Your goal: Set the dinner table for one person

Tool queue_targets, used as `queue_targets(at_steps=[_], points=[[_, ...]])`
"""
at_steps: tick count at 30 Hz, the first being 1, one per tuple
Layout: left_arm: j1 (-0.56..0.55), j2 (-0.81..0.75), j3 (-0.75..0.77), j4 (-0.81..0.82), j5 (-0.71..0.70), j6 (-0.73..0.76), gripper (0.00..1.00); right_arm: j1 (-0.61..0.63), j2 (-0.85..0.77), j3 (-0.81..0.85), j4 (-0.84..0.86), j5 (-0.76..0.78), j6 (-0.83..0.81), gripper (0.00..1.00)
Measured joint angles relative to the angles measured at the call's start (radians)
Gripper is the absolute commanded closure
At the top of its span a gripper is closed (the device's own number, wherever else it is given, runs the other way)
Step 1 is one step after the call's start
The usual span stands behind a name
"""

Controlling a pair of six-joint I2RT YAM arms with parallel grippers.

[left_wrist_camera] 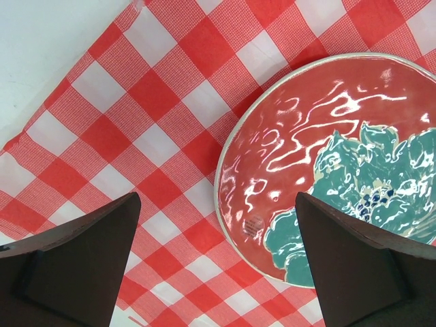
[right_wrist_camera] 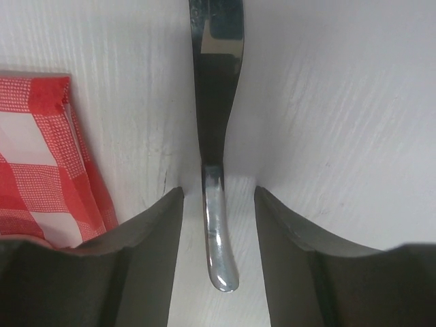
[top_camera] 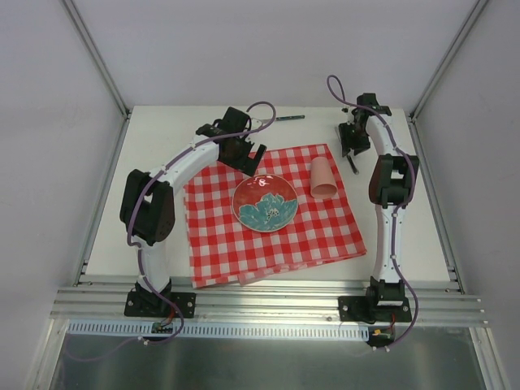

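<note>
A red plate [top_camera: 264, 203] with a teal flower sits mid-cloth on the red-and-white checked cloth [top_camera: 219, 244], which lies on the dinner table [top_camera: 162, 138]. A pink cup [top_camera: 323, 179] is on the cloth's right part. My left gripper [left_wrist_camera: 216, 201] hangs open over the cloth [left_wrist_camera: 136, 122], at the plate's [left_wrist_camera: 320, 157] edge, holding nothing. My right gripper [right_wrist_camera: 219, 191] is down at the tabletop [right_wrist_camera: 340, 102], its fingers on either side of a metal utensil's handle [right_wrist_camera: 218, 225] with a gap on each side. The utensil [top_camera: 353, 165] lies just right of the cloth's far corner.
A second dark utensil [top_camera: 288, 118] lies near the table's far edge. The cloth's edge [right_wrist_camera: 34, 170] is close to my right gripper's left finger. Aluminium rails [top_camera: 268, 296] run along the near edge, and white walls enclose the table.
</note>
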Motion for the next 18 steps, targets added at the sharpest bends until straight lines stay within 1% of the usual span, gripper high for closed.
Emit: queue_targets(at_steps=[2,3,7,9,10,18], points=[[0.0,0.0,0.001,0.0,0.0,0.0,0.01,0.0,0.0,0.0,0.0,0.007,-0.003,0.61],[0.0,0.0,0.002,0.0,0.0,0.0,0.01,0.0,0.0,-0.001,0.002,0.011,-0.006,0.68],[0.0,0.0,0.005,0.0,0.0,-0.001,0.01,-0.002,0.0,-0.003,0.002,0.019,-0.017,0.79],[0.0,0.0,0.007,0.001,0.0,-0.001,0.01,-0.003,0.0,-0.004,0.002,0.018,-0.021,0.95],[0.0,0.0,0.009,0.0,0.0,-0.001,0.01,-0.003,0.0,-0.005,0.002,0.017,-0.024,1.0],[0.0,0.0,0.012,0.001,0.0,0.0,0.01,-0.005,-0.007,-0.02,0.012,0.006,-0.031,1.0]])
